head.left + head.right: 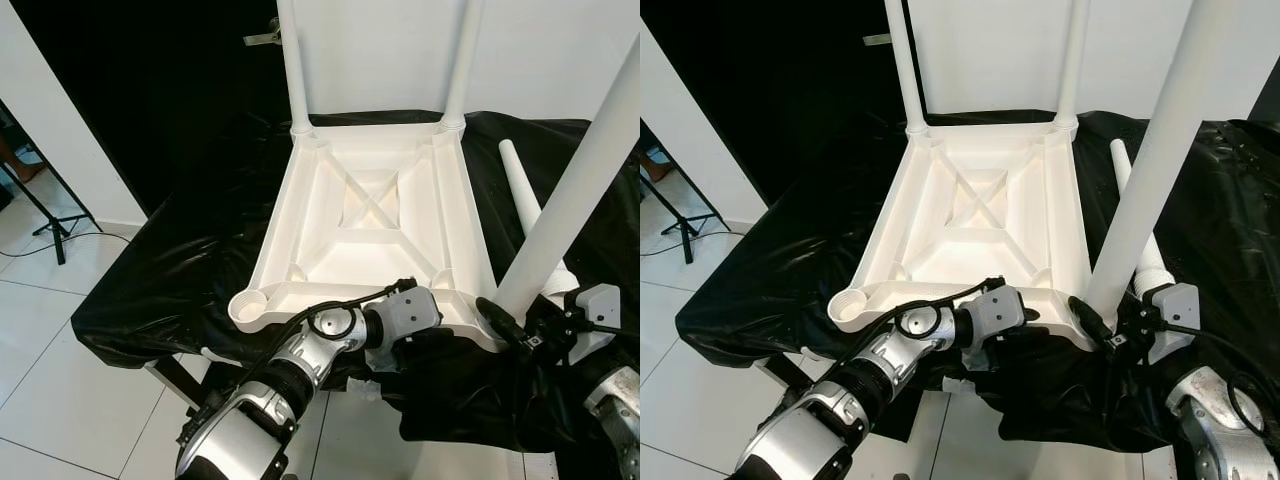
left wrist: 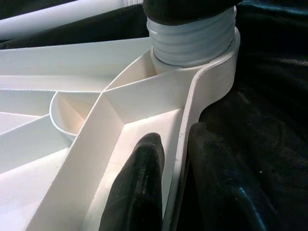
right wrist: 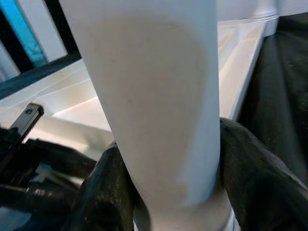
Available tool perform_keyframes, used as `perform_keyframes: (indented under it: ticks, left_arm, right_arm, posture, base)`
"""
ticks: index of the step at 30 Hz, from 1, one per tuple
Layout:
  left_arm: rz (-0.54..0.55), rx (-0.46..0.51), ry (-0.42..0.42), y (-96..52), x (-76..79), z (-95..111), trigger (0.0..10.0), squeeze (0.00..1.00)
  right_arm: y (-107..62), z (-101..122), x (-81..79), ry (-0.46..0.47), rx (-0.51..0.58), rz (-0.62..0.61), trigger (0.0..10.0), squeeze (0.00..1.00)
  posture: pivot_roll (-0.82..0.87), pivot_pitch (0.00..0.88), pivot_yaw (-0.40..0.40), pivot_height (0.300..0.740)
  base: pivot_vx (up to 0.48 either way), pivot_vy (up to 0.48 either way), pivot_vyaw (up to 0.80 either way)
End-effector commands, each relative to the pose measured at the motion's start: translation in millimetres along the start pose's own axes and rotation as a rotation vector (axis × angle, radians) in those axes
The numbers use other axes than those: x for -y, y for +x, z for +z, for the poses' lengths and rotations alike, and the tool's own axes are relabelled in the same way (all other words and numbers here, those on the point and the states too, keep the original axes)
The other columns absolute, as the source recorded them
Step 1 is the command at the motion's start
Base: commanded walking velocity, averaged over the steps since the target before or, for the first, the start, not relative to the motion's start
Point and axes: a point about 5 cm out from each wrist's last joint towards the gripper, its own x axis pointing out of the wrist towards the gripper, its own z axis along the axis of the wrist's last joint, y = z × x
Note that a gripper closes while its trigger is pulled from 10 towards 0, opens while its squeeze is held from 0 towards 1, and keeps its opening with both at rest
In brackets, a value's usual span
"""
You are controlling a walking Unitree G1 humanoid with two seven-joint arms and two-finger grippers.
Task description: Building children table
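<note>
Black-draped worktop point(image 1: 150, 300) carries the inverted white tabletop point(image 1: 365, 215); right hand point(image 1: 510, 325) clamps the near-right leg point(image 1: 575, 190) standing upright in its corner socket, left hand point(image 2: 168, 187) pinches the adjacent near rim.

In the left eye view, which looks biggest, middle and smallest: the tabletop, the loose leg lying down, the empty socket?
1. Tabletop
2. Loose leg, partly hidden, so its full size is unsure
3. Empty socket
</note>
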Motion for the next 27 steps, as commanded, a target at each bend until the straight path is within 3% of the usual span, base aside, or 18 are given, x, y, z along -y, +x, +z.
perform_keyframes:
  ticks: [1,5,6,8,9,10,14,18,19,20,21,22,24,26,27]
  left_arm:
    - [-0.066,-0.134,-0.062,-5.3,15.1,-29,10.0,0.0]
    - [-0.061,-0.133,-0.063,-5.2,14.3,-29,10.0,0.0]
    - [-0.057,-0.132,-0.064,-4.9,13.8,-28,10.0,0.0]
    - [-0.057,-0.132,-0.064,-4.9,13.8,-28,10.0,0.0]
    - [-0.055,-0.131,-0.064,-4.7,13.7,-28,10.0,0.0]
    - [-0.057,-0.134,-0.066,-4.7,15.2,-29,10.0,0.0]
    - [-0.065,-0.137,-0.068,-4.5,18.1,-31,10.0,0.0]
    - [-0.068,-0.134,-0.067,-4.0,18.2,-30,10.0,0.0]
    - [-0.064,-0.132,-0.067,-3.7,16.8,-29,10.0,0.0]
    - [-0.064,-0.132,-0.067,-3.7,16.8,-29,10.0,0.0]
    - [-0.06,-0.13,-0.067,-3.6,15.7,-28,10.0,0.0]
    - [-0.059,-0.129,-0.067,-3.6,15.0,-28,10.0,0.0]
    - [-0.06,-0.13,-0.067,-4.2,15.1,-28,10.0,0.0]
    - [-0.06,-0.13,-0.067,-4.2,15.1,-28,10.0,0.0]
    - [-0.062,-0.135,-0.068,-5.6,16.1,-30,10.0,0.0]
  right_arm:
    - [-1.1,-24,-27.7,0.074,-0.086,0.02,0.0,0.0]
    - [2.0,-24,-38.9,0.057,-0.044,-0.109,0.0,0.0]
    - [4.3,-23,-32.1,0.026,-0.032,-0.289,0.0,0.0]
    - [4.3,-23,-32.1,0.026,-0.032,-0.289,0.0,0.0]
    - [3.7,-21,-19.2,0.045,-0.022,-0.485,0.0,0.0]
    - [3.7,-15,-12.9,0.046,0.003,-0.588,0.0,0.0]
    - [3.8,-10,-10.0,0.049,0.023,-0.627,0.0,0.0]
    - [5.2,-10,-13.9,0.035,0.02,-0.586,0.0,0.0]
    - [7.8,-9,-17.6,0.032,0.022,-0.548,1.6,0.0]
    - [7.8,-9,-17.6,0.032,0.022,-0.548,1.6,0.0]
    - [10.7,-8,-20.7,0.016,0.022,-0.499,10.0,0.0]
    - [13.2,-8,-23.5,0.006,0.024,-0.456,10.0,0.97]
    - [15.7,-7,-25.3,-0.004,0.025,-0.39,10.0,1.0]
    - [15.7,-7,-25.3,-0.004,0.025,-0.39,10.0,1.0]
    - [19.0,-1,-27.8,-0.084,0.035,-0.236,10.0,0.0]
  posture:
    - [0.05,0.0,0.057,0.74]
    - [0.06,0.0,0.054,0.74]
    - [0.06,0.0,0.049,0.74]
    - [0.06,0.0,0.049,0.74]
    - [0.07,0.0,0.045,0.74]
    - [0.06,0.0,0.051,0.74]
    - [0.06,0.0,0.051,0.74]
    - [0.06,0.0,0.049,0.74]
    - [0.06,0.0,0.048,0.74]
    - [0.06,0.0,0.048,0.74]
    - [0.06,0.0,0.05,0.74]
    - [0.06,0.0,0.052,0.74]
    - [0.06,0.0,0.053,0.74]
    - [0.06,0.0,0.053,0.74]
    - [0.05,0.0,0.058,0.74]
  base:
    - [0.0,0.0,0.0]
    - [0.0,0.0,0.0]
    - [0.0,0.0,0.0]
    - [0.0,0.0,0.0]
    - [0.0,0.0,0.0]
    - [0.0,0.0,0.0]
    - [0.0,0.0,0.0]
    - [0.0,0.0,0.0]
    - [0.0,0.0,0.0]
    - [0.0,0.0,0.0]
    - [0.0,0.0,0.0]
    - [0.0,0.0,0.0]
    - [0.0,0.0,0.0]
    - [0.0,0.0,0.0]
    - [0.0,0.0,0.0]
